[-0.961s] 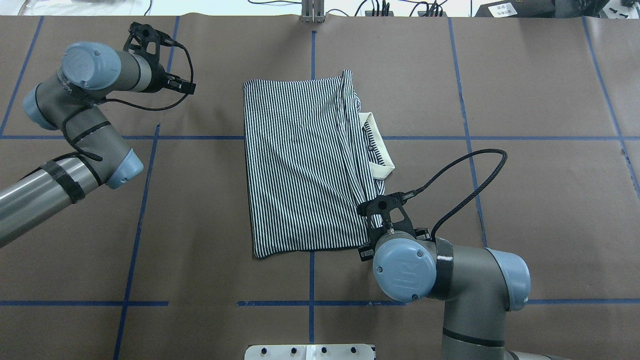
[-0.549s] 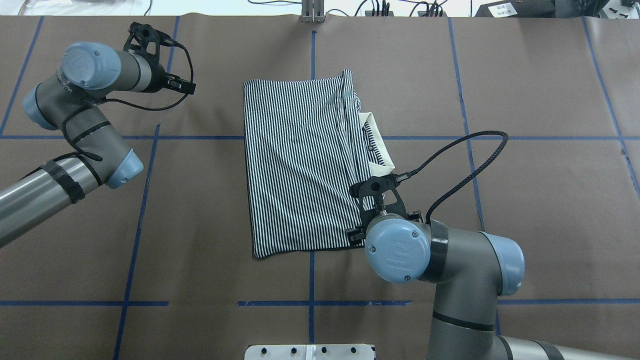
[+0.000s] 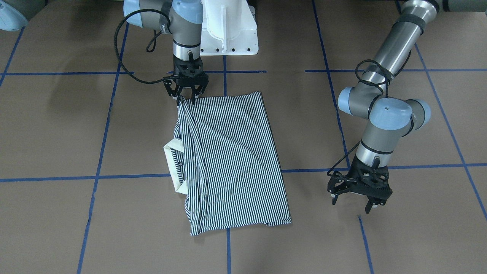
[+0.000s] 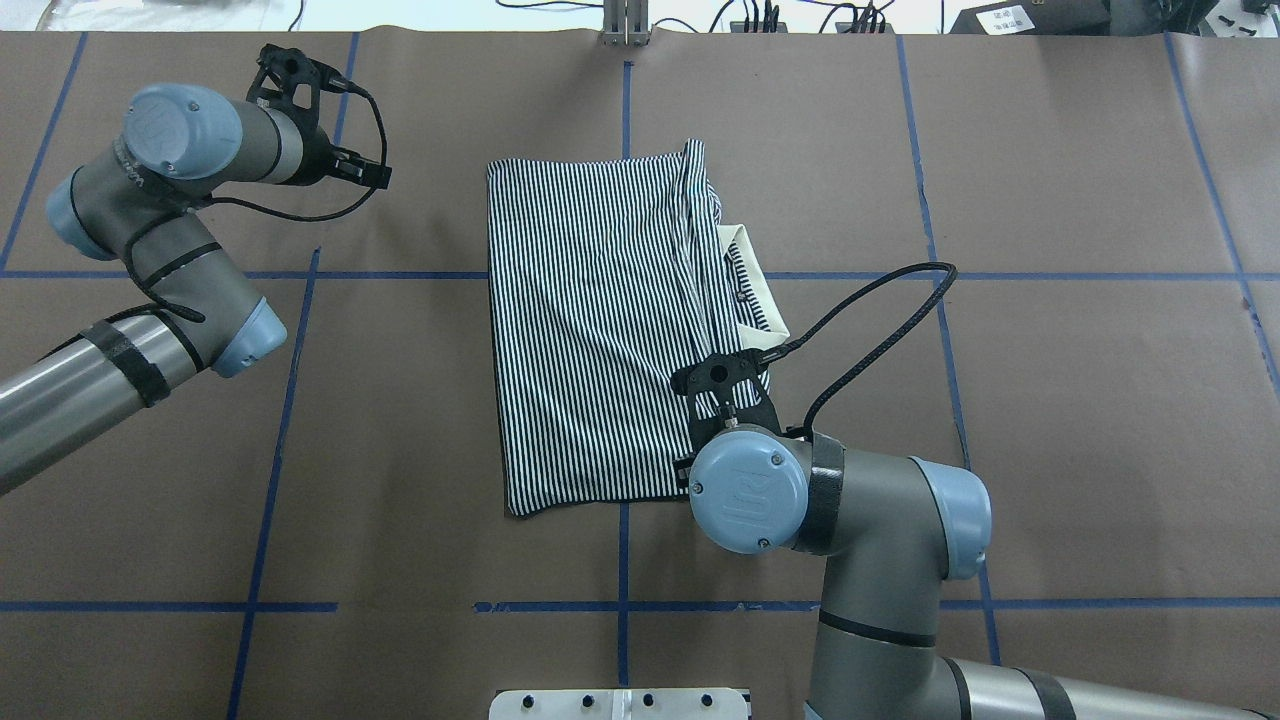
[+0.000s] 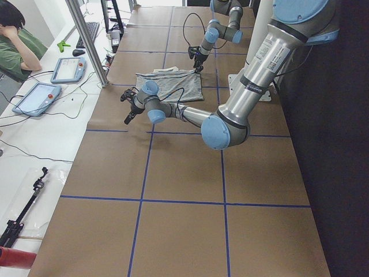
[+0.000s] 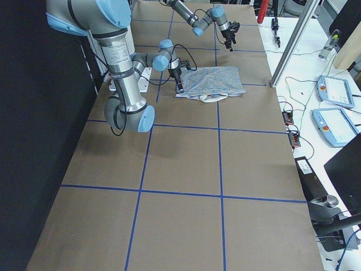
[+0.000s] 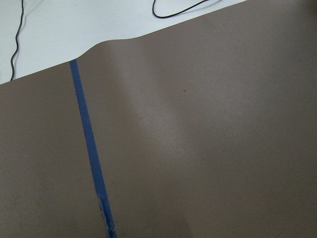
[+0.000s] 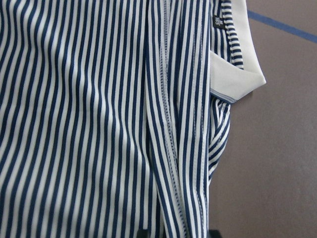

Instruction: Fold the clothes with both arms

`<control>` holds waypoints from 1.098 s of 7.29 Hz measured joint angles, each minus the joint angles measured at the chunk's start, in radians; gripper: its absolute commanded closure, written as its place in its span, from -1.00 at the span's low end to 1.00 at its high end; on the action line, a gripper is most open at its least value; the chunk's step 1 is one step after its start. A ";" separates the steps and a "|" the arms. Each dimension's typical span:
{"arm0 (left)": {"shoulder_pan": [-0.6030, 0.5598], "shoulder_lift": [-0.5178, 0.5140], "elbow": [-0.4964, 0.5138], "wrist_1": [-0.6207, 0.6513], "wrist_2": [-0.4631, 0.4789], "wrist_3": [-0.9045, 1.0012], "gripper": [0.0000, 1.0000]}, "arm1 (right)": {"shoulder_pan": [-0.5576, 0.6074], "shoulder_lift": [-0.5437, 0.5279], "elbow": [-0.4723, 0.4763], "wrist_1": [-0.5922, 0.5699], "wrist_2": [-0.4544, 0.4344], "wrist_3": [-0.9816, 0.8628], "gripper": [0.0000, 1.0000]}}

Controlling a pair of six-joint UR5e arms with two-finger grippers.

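The striped polo shirt (image 3: 228, 160) lies folded into a long rectangle at the table's centre, and it also shows in the overhead view (image 4: 590, 330). Its cream collar (image 3: 173, 163) sticks out from one long side. My right gripper (image 3: 186, 99) points down at the shirt's corner nearest the robot's base, its fingers apart astride the folded edge. The right wrist view shows that edge and the stripes (image 8: 99, 124) close below. My left gripper (image 3: 354, 203) is open and empty. It hangs low over bare paper, well apart from the shirt.
Brown paper with blue tape lines (image 3: 133, 176) covers the table. The white pedestal base (image 3: 228, 34) stands behind the shirt. A metal post (image 4: 625, 25) rises at the far edge. A seated person (image 5: 17, 40) and tablets are beyond the table.
My right arm has moved left and forward, so its gripper now stands over the shirt's near right corner. The shirt and the left arm have not moved.
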State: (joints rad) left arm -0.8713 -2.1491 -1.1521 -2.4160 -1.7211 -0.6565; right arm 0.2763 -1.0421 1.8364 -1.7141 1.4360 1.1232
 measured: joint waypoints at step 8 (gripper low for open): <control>0.002 0.000 0.000 0.000 0.000 0.000 -1.00 | 0.010 -0.047 0.045 -0.030 0.013 -0.038 1.00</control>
State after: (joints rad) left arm -0.8688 -2.1491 -1.1520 -2.4160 -1.7211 -0.6565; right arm 0.2860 -1.0888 1.8814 -1.7443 1.4488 1.0851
